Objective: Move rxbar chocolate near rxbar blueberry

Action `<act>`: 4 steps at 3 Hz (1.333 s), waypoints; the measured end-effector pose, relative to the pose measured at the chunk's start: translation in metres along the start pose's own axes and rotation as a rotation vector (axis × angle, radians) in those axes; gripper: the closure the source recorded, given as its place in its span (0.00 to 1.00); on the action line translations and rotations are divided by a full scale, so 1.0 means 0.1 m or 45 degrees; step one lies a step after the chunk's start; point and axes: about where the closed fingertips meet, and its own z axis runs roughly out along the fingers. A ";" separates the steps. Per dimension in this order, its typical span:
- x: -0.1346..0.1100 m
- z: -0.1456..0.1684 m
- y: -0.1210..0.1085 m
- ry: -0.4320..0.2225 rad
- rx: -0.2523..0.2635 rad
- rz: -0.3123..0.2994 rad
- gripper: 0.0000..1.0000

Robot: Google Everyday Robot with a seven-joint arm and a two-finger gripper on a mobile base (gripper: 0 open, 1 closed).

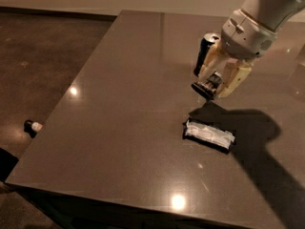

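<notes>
Showing the camera view: gripper over the table, fingers clamped across the rxbar chocolate (light, flat, slick-wrapped and bendable, likely best pinched mid-length), which hangs aloft near the rxbar blueberry lying flat below.

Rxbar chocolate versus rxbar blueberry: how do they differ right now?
1. Wrapper: the rxbar chocolate is black; the rxbar blueberry has a white, crinkly face with dark edges.
2. State: the rxbar chocolate is clamped in the gripper and lifted off the table; the rxbar blueberry lies flat on it, just below.
3. Size: the rxbar chocolate looks shorter.

Both are flat snack bars on the table's right side.
</notes>
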 end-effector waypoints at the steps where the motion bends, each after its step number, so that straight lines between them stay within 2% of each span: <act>1: 0.00 0.06 0.30 -0.004 -0.028 0.009 1.00; 2: 0.08 0.16 0.49 0.015 -0.057 0.038 0.86; 3: 0.19 0.25 0.61 0.031 -0.079 0.077 0.63; 4: 0.28 0.31 0.67 0.023 -0.074 0.137 0.40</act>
